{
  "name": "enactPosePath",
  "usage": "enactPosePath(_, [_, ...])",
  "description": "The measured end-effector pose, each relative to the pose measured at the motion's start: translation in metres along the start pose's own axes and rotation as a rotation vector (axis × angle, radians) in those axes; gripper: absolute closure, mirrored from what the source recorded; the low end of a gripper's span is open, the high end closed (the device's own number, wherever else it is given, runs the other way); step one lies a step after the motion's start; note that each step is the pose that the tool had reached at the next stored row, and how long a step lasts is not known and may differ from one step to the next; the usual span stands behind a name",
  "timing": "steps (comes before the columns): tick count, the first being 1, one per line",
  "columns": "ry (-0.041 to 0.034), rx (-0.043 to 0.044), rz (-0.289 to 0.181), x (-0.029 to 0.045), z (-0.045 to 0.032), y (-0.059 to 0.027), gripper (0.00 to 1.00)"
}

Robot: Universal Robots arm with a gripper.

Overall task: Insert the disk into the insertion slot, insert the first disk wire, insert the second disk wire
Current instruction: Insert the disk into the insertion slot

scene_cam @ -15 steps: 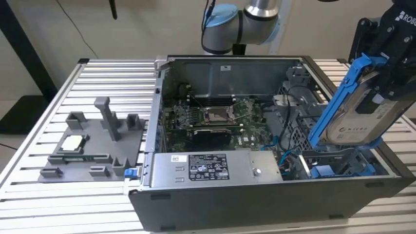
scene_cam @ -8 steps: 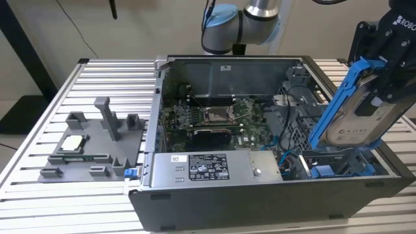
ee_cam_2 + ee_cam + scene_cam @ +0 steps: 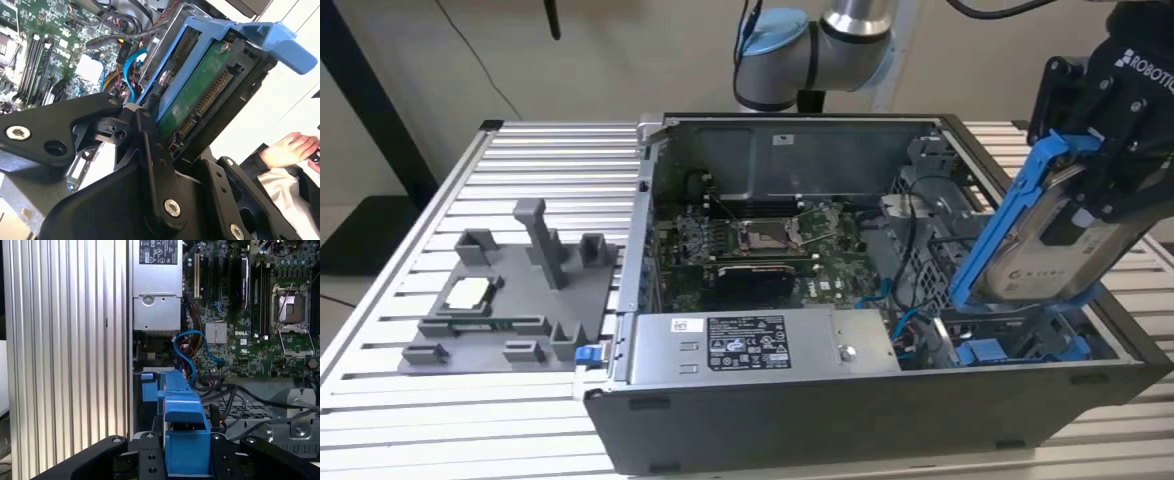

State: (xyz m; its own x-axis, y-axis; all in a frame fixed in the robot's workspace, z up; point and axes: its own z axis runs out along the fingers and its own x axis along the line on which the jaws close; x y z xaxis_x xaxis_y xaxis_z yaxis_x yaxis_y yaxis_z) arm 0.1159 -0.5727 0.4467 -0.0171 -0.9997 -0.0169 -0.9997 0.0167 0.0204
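Observation:
My gripper (image 3: 1091, 185) is shut on the disk (image 3: 1047, 245), a silver-grey drive clipped in a bright blue carrier (image 3: 998, 215). It hangs tilted over the open computer case's corner at the exterior view's right. Just below it lies the insertion slot (image 3: 1014, 340), a grey bay with blue side rails. In the second wrist view the disk's green circuit board and connector (image 3: 200, 95) face the camera between my black fingers (image 3: 150, 150). The first wrist view has the blue carrier (image 3: 182, 410) held in my gripper (image 3: 182, 457). A blue disk wire (image 3: 187, 347) loops loose beside the bay.
A grey power-supply box (image 3: 747, 345) lies along the case's front beside the bay. The motherboard (image 3: 761, 245) covers the case floor. A grey fixture tray (image 3: 507, 290) rests on the slatted table (image 3: 400, 400) at the exterior view's left. A person's hand (image 3: 290, 150) is nearby.

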Motion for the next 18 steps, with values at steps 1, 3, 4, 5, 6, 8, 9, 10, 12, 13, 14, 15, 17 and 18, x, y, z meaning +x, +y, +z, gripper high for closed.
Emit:
enactPosePath(1, [-0.0032, 0.0, -0.001, 0.0, 0.0009, 0.0, 0.68])
enactPosePath(3, [-0.0098, 0.0002, -0.001, 0.0001, 0.0027, -0.0001, 0.68])
enactPosePath(4, [-0.0125, 0.0005, -0.002, 0.0001, 0.0037, -0.0001, 0.68])
enactPosePath(5, [-0.0138, 0.0008, -0.002, 0.0, 0.0048, -0.0004, 0.68])
enactPosePath(6, [-0.014, 0.0012, -0.003, 0.0, 0.0059, -0.0007, 0.68])
enactPosePath(8, [-0.0144, 0.0019, -0.003, 0.0001, 0.0081, -0.0017, 0.68])
enactPosePath(9, [-0.0145, 0.0021, -0.003, 0.0001, 0.0091, -0.0023, 0.68])
enactPosePath(10, [-0.0144, 0.0023, -0.003, 0.0001, 0.0101, -0.0029, 0.68])
enactPosePath(12, [-0.0147, 0.0026, -0.003, 0.0001, 0.0124, -0.0042, 0.68])
enactPosePath(13, [-0.0149, 0.0027, -0.003, 0.0001, 0.0137, -0.0048, 0.68])
enactPosePath(14, [-0.0148, 0.0028, -0.003, 0.0001, 0.0149, -0.0053, 0.68])
enactPosePath(15, [-0.0149, 0.0028, -0.003, 0.0002, 0.0161, -0.0057, 0.68])
enactPosePath(17, [-0.015, 0.0028, -0.002, 0.0004, 0.0187, -0.0062, 0.68])
enactPosePath(18, [-0.015, 0.0028, -0.002, 0.0005, 0.02, -0.0064, 0.68])
